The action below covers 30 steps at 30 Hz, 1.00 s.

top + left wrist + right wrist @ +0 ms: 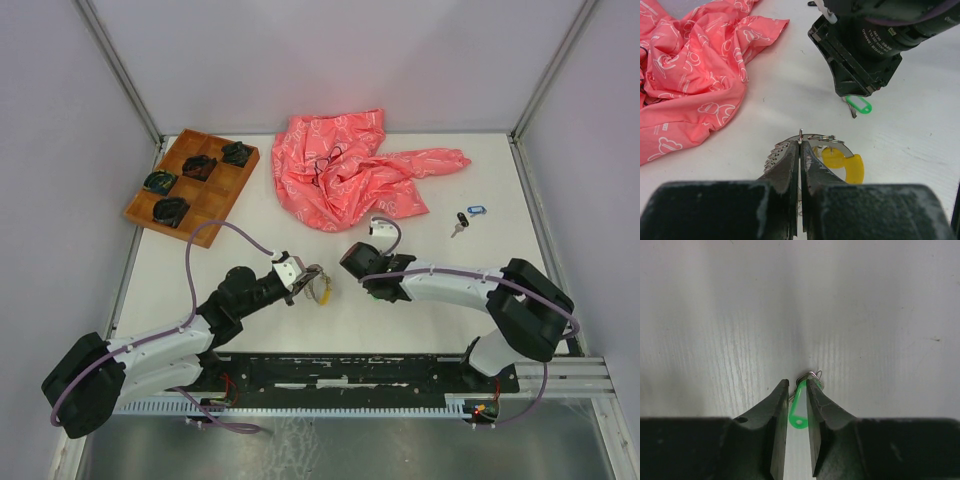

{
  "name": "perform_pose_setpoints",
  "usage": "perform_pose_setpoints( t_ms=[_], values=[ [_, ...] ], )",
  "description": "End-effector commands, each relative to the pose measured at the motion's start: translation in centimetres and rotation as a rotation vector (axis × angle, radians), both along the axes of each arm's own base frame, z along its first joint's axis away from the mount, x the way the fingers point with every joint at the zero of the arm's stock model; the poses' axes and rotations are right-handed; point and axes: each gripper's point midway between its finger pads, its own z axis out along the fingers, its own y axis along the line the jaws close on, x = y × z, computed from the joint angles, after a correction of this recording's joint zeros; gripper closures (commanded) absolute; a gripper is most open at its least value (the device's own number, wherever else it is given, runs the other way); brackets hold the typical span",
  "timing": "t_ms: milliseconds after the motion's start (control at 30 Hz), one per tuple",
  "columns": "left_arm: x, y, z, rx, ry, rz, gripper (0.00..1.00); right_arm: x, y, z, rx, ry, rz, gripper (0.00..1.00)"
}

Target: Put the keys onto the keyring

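Note:
My left gripper (303, 282) (801, 145) is shut on the thin grey keyring (812, 136), which it holds on edge well above the table. A yellow-tagged key (846, 165) hangs on the ring. The ring also shows in the top view (319, 285). My right gripper (388, 292) (797, 384) points down at the table, jaws slightly open over the green-tagged key (799, 407). That key's silver ring end pokes out past the fingertips. The green key also shows in the left wrist view (859, 105) under the right gripper (855, 92). A blue-tagged key (476, 210) and a black-tagged key (460, 221) lie at the right.
A crumpled pink cloth (345, 170) with a thin dark cord on it lies at the back centre. A wooden compartment tray (225, 195) holding dark objects sits at the back left. The two grippers are close together at the table's centre front.

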Motion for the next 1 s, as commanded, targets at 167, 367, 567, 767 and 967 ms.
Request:
perform_pose_setpoints(
  t_ms=[167,367,567,767,967],
  values=[
    [0.4,-0.5,2.5,-0.038,-0.059,-0.006,0.97,0.5,-1.0,-0.2,-0.011,-0.096,-0.164,0.72],
    [0.4,-0.5,2.5,-0.039,-0.059,-0.006,0.97,0.4,-1.6,0.1,-0.026,-0.109,-0.176,0.71],
    [0.4,-0.5,2.5,-0.039,-0.057,-0.007,0.97,0.1,-1.5,-1.1,-0.028,-0.085,-0.187,0.72],
    [0.4,-0.5,2.4,-0.036,-0.055,-0.008,0.97,0.2,-1.4,-1.6,-0.038,-0.083,-0.188,0.82],
    [0.4,-0.6,2.4,-0.038,-0.054,-0.01,0.97,0.3,-1.6,-1.0,-0.068,-0.086,-0.148,0.99]
  ],
)
